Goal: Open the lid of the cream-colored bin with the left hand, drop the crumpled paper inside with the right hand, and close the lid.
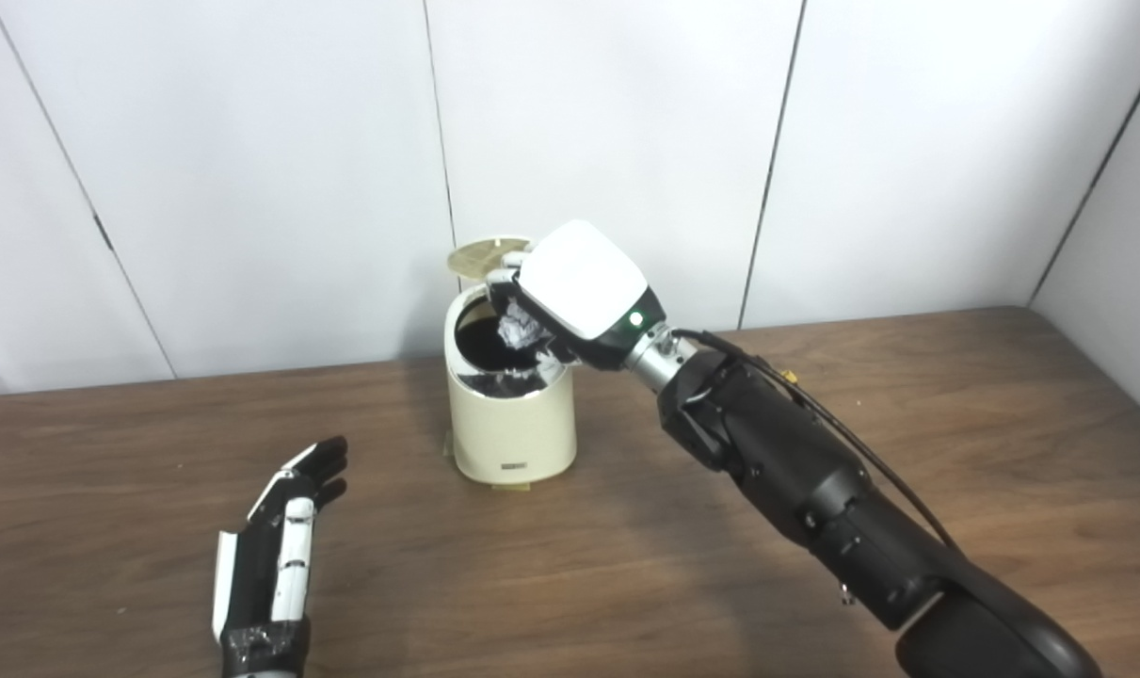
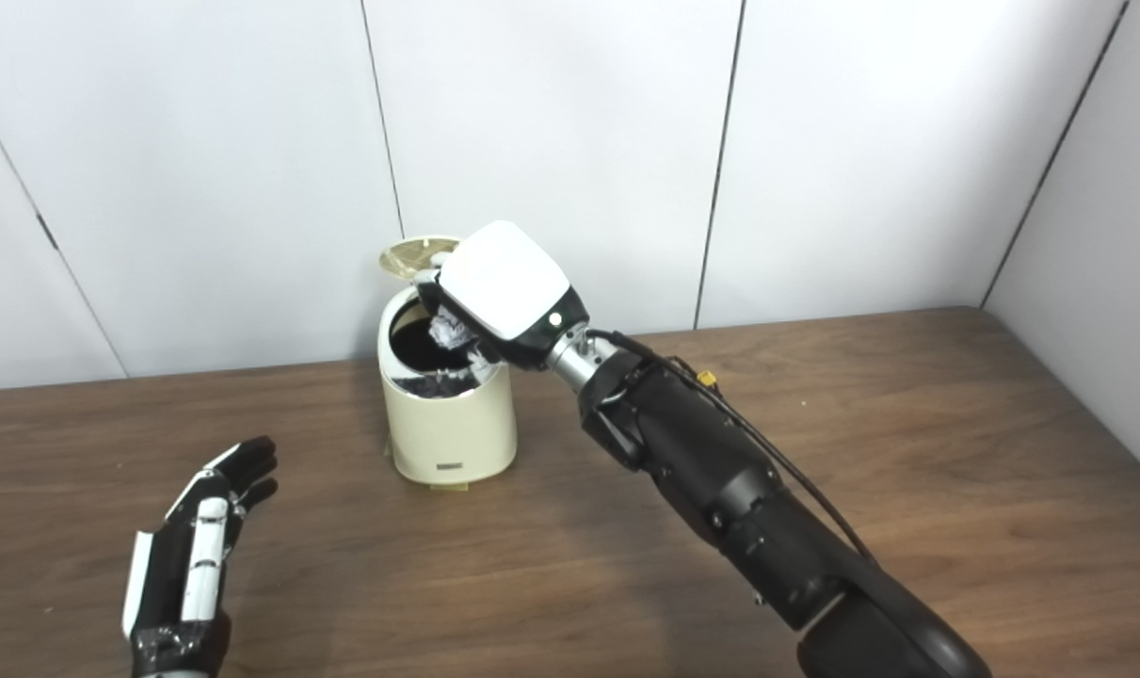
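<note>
Left eye view and right eye view agree on the scene: the right hand [image 1: 574,301] reaches in from the lower right on its long black arm and hangs over the open mouth of the cream-colored bin [image 1: 511,419], its white back plate turned up toward the cameras, with a small green light lit near the wrist. Its fingers curl downward around the crumpled paper [image 1: 518,330], a pale wad that shows just under the palm, above the dark inside of the bin and within the circle of the rim (whether it touches the rim cannot be told). The lid [image 1: 483,255] stands raised behind the hand, a yellowish disc tipped back at the far edge of the bin, close to the white wall panels [image 1: 249,169]. The bin itself sits upright toward the back of the brown wooden table [image 1: 626,565], a little left of centre. The left hand [image 1: 282,537] lies well apart from the bin, low over the table at the near left, fingers stretched out and spread, holding nothing, pointing roughly toward the bin.
</note>
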